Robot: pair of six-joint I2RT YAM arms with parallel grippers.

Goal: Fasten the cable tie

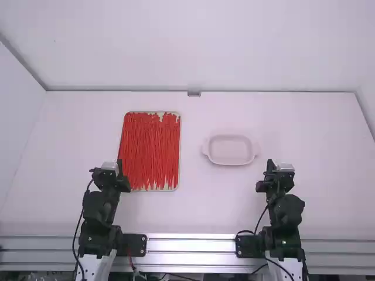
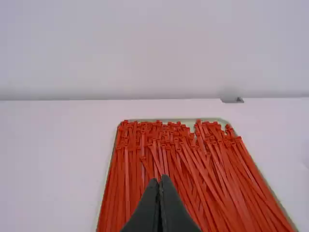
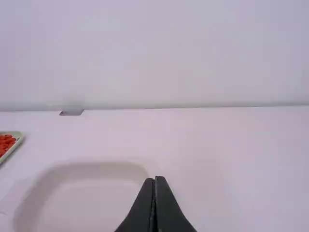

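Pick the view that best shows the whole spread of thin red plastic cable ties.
The high view: the thin red plastic cable ties fit in frame as one whole spread. The left wrist view shows them closer but cut off; the right wrist view catches a few.

The cable ties (image 1: pixel 150 151) are bright orange-red, lying as dense lengthwise stripes on a pale beige tray (image 1: pixel 151 189). The dish (image 1: pixel 229 150) and table (image 1: pixel 293 117) are plain white. The left gripper (image 2: pixel 160 180) and right gripper (image 3: pixel 154 181) are black.

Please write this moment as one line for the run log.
stage: no tie picked yet | left claw: shut, by tray of red cable ties | right claw: shut, near white dish | dish: empty
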